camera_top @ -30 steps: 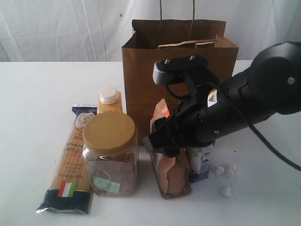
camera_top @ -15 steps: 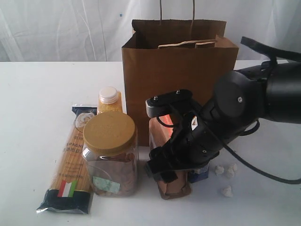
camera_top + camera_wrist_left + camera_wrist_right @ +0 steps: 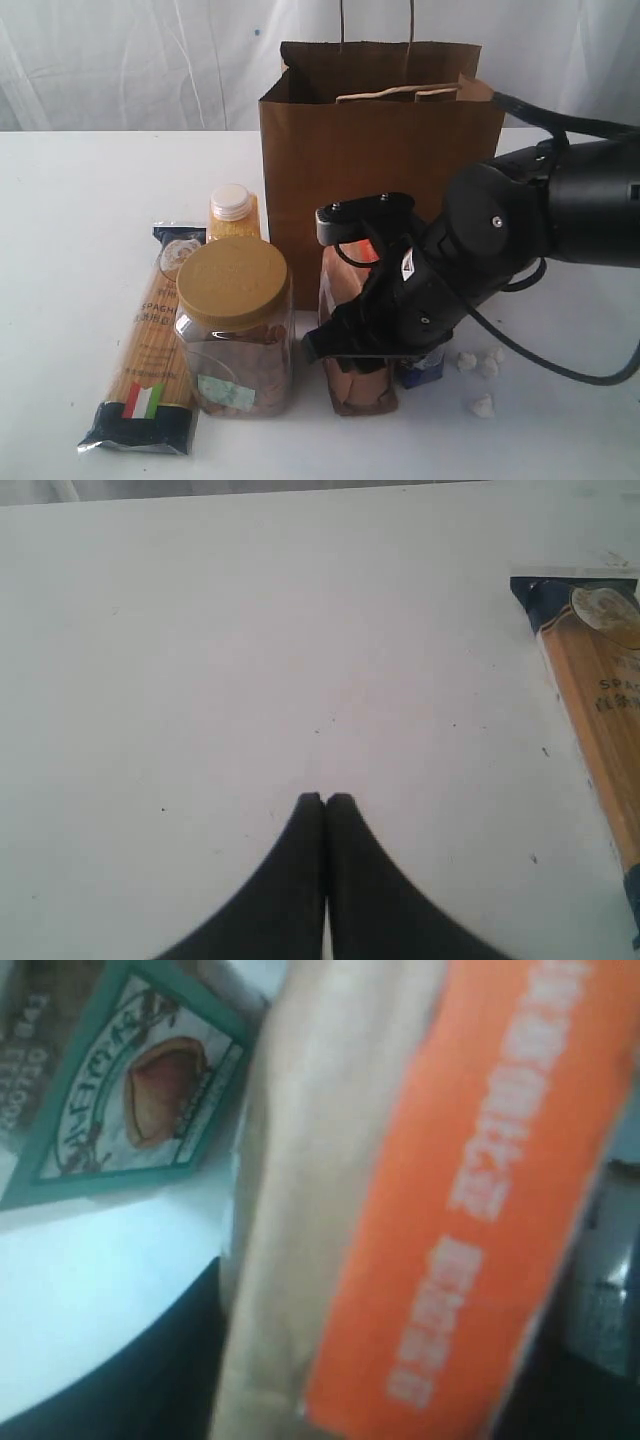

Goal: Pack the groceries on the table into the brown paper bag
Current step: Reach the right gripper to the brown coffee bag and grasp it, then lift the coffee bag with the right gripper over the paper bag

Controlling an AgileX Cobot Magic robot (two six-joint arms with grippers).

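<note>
The brown paper bag (image 3: pixel 380 150) stands upright and open at the back. In front of it on the table (image 3: pixel 80 200) lie the spaghetti packet (image 3: pixel 150 340) (image 3: pixel 595 700), the gold-lidded jar (image 3: pixel 235 325) (image 3: pixel 130 1090) and the yellow-grain bottle (image 3: pixel 232 215). My right gripper (image 3: pixel 350 345) (image 3: pixel 370 1390) is down over the upright brown pouch (image 3: pixel 355 388) (image 3: pixel 400 1190), with a finger pressed on each side of it. The white-blue carton (image 3: pixel 425 368) peeks out behind the arm. My left gripper (image 3: pixel 325 800) is shut and empty above bare table, near the spaghetti's end.
A few small white crumpled bits (image 3: pixel 480 375) lie on the table right of the carton. The jar stands close to the left of the pouch. The right arm's black body hides most of the pouch and carton.
The right arm has come down from above the pouch, and its fingers have drawn in against the pouch's sides. The left gripper has not moved.
</note>
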